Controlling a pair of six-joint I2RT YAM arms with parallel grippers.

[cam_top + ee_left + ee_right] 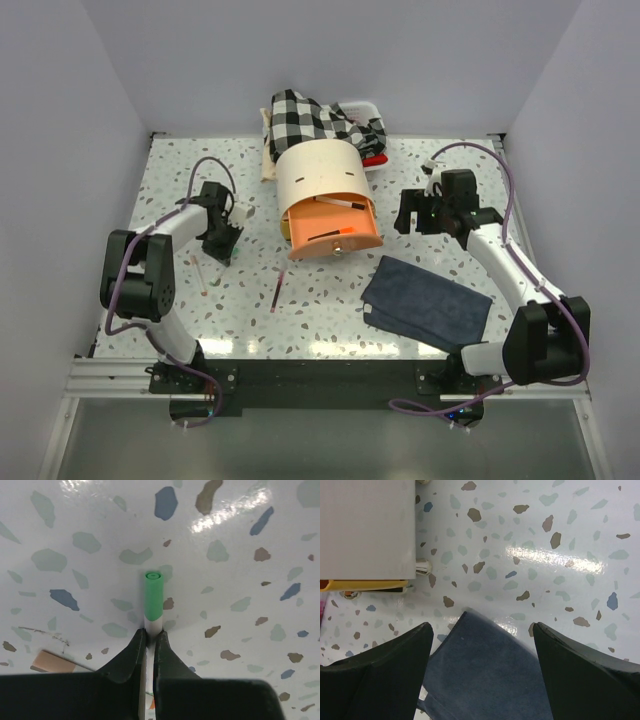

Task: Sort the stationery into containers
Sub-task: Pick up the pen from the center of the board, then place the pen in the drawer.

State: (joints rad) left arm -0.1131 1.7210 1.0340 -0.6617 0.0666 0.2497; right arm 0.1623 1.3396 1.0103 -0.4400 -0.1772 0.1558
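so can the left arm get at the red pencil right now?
Reach, probably yes: the red pencil lies in the open near the left gripper, with nothing between them. But that gripper is shut on a green-capped pen, so it likely can't pick it up yet.

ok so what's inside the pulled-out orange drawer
A white pen and an orange-capped marker lie in the drawer. Its back part sits under the cream cabinet and is hidden.

Glossy speckled terrazzo table [420, 190] enclosed by plain pale walls [330, 60].
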